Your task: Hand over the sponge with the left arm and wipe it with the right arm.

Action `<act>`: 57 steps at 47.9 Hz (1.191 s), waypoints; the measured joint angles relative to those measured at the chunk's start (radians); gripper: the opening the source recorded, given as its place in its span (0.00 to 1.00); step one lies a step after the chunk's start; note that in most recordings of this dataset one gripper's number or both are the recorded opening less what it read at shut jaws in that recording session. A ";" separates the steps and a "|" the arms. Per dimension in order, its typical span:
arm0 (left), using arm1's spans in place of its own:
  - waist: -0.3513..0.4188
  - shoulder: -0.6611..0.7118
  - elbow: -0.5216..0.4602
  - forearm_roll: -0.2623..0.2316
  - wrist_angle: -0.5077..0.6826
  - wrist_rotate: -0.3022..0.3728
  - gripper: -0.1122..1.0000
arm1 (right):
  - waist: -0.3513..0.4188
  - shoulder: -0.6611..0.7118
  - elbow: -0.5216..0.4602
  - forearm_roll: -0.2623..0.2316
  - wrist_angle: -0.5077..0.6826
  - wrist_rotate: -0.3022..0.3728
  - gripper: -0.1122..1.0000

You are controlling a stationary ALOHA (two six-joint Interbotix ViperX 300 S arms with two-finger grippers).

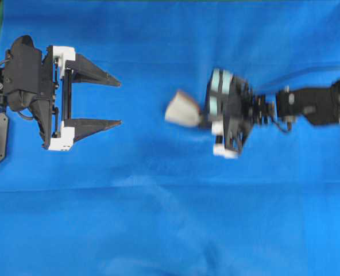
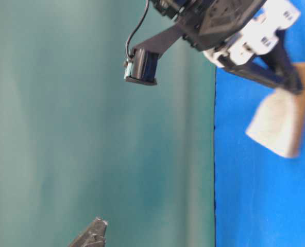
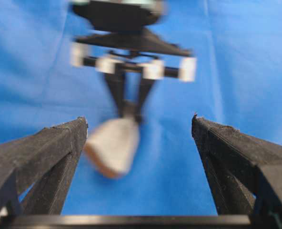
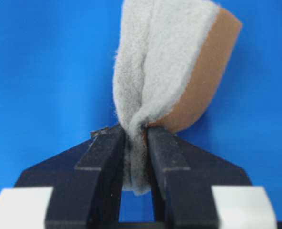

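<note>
While the blue cloth (image 1: 158, 218) is covering the bench as a smooth, faintly creased sheet, the sponge (image 4: 169, 62) is showing a fuzzy grey-white felt face over a smooth tan-orange layer, pinched into a fold at its near end. The right gripper (image 4: 137, 143), of matte black plastic with white blocks at the finger bases, is squeezing that end, its pointed fingers (image 4: 103, 162) drawn almost together with only compressed sponge between them. Seen from overhead, the sponge (image 1: 182, 109) is sitting near the middle of the bench, projecting from the teal-patched right arm (image 1: 308, 103). Well apart, at the left edge, the left gripper (image 1: 119, 102) is standing wide and gripping nothing, its ribbed fingertips (image 3: 74, 131) framing the blurred sponge (image 3: 113, 147).
</note>
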 measured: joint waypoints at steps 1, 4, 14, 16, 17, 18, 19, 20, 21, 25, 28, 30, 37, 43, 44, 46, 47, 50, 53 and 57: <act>0.002 0.000 0.000 0.000 0.000 0.000 0.90 | 0.018 0.002 -0.002 0.005 -0.002 0.003 0.29; 0.002 0.000 0.000 -0.002 0.000 0.000 0.90 | 0.074 0.002 -0.006 0.017 0.000 0.014 0.29; 0.002 0.000 -0.002 0.000 0.000 0.000 0.90 | 0.190 0.003 -0.025 0.028 0.011 0.046 0.29; 0.002 0.000 0.000 -0.002 0.000 0.000 0.90 | 0.193 0.003 -0.026 0.028 0.012 0.048 0.29; 0.002 0.000 0.000 0.000 -0.002 0.000 0.90 | 0.193 0.003 -0.026 0.028 0.015 0.048 0.29; 0.002 0.000 0.000 0.000 -0.002 0.000 0.90 | 0.193 0.003 -0.026 0.028 0.017 0.048 0.29; 0.002 0.000 0.000 0.000 0.000 0.000 0.90 | 0.193 0.003 -0.026 0.028 0.018 0.051 0.29; 0.002 0.000 0.000 0.000 -0.002 -0.002 0.90 | 0.193 0.003 -0.026 0.028 0.020 0.048 0.29; 0.002 0.000 0.000 0.000 0.000 0.000 0.90 | 0.193 0.003 -0.028 0.028 0.023 0.044 0.29; 0.002 0.000 0.000 0.000 0.000 0.000 0.90 | 0.176 0.003 -0.026 0.026 0.029 0.037 0.29; 0.002 0.000 0.000 0.000 0.000 -0.002 0.90 | 0.152 0.003 -0.026 0.025 0.031 0.032 0.29; 0.002 0.000 0.000 0.000 0.000 -0.002 0.90 | 0.129 0.003 -0.025 0.015 0.032 0.026 0.29; 0.002 0.000 0.000 0.000 0.000 0.000 0.90 | 0.031 0.003 -0.012 -0.037 0.026 0.009 0.29; 0.002 0.000 0.000 0.000 0.000 -0.002 0.90 | -0.057 0.003 -0.009 -0.078 0.025 0.003 0.29; 0.002 0.000 0.000 0.000 -0.002 -0.002 0.90 | -0.072 0.002 -0.009 -0.086 0.025 0.002 0.29; 0.002 0.000 0.000 -0.002 -0.002 -0.002 0.90 | -0.098 0.003 -0.009 -0.098 0.025 0.002 0.29; 0.002 0.000 0.000 0.000 0.000 -0.002 0.90 | -0.107 0.002 -0.009 -0.104 0.025 0.002 0.29; 0.002 0.000 0.000 0.000 0.000 -0.002 0.90 | -0.130 0.002 -0.008 -0.120 0.025 0.002 0.29; 0.000 0.000 0.000 0.000 -0.002 -0.003 0.90 | -0.141 0.003 -0.006 -0.129 0.020 0.002 0.29; 0.002 0.000 0.000 0.000 0.000 -0.003 0.90 | -0.141 0.002 -0.003 -0.135 0.014 0.000 0.29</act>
